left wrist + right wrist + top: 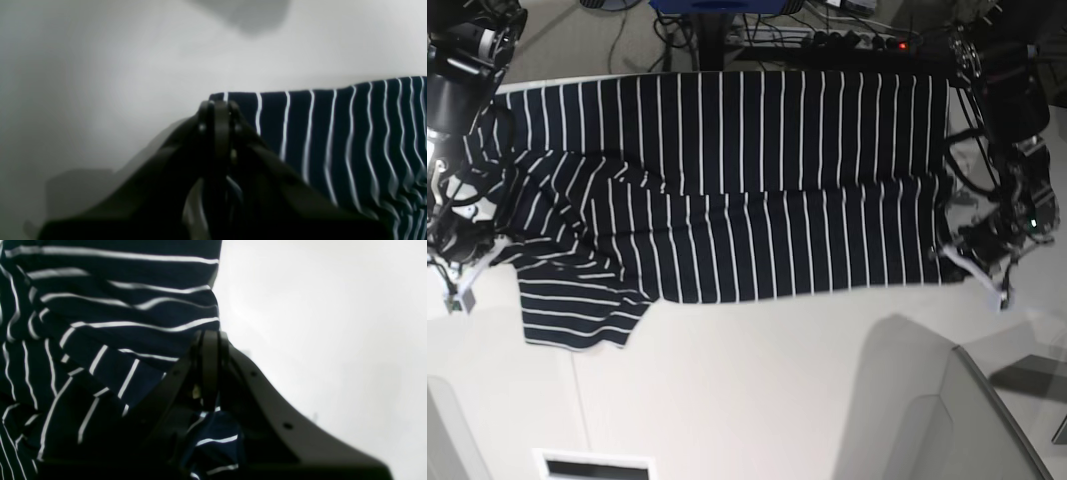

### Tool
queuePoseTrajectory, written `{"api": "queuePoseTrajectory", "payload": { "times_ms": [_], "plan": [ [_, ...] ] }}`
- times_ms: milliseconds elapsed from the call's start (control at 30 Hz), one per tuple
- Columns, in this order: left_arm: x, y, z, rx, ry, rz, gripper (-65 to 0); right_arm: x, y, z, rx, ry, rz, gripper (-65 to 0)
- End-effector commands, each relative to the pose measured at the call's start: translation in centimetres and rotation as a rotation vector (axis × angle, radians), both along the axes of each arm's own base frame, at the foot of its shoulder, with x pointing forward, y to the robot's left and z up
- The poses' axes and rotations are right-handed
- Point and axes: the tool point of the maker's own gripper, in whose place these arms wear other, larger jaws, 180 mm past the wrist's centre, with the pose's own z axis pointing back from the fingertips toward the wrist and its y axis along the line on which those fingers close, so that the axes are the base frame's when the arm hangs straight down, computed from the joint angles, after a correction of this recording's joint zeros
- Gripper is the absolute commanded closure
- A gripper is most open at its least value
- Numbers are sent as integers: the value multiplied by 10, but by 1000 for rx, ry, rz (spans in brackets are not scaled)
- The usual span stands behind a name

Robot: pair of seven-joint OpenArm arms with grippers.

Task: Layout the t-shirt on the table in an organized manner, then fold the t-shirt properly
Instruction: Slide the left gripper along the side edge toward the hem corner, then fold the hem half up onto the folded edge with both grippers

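Observation:
The dark navy t-shirt with thin white stripes lies spread wide across the far half of the white table, one sleeve sticking out toward the near left. My left gripper is shut on the shirt's corner edge, at the cloth's right end in the base view. My right gripper is shut on bunched cloth at the shirt's left end, with wrinkles around it there.
Cables and a power strip run behind the table's far edge. A pale grey curved shape stands at the near right. A white slotted piece sits at the near edge.

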Motion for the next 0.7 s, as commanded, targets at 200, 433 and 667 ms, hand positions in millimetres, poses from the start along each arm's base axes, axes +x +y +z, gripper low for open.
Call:
{"api": "queuePoseTrajectory", "payload": {
  "times_ms": [200, 433, 667],
  "plan": [
    [38, 16, 49, 35, -93, 5, 0, 42, -8, 41, -15, -209, -4, -2],
    [46, 17, 58, 37, -114, 6, 0, 60, 6, 58, 24, -363, 80, -2],
    [57, 5, 73, 85, -144, -58, 0, 77, 4, 62, 84, -444, 105, -2]
  ]
}}
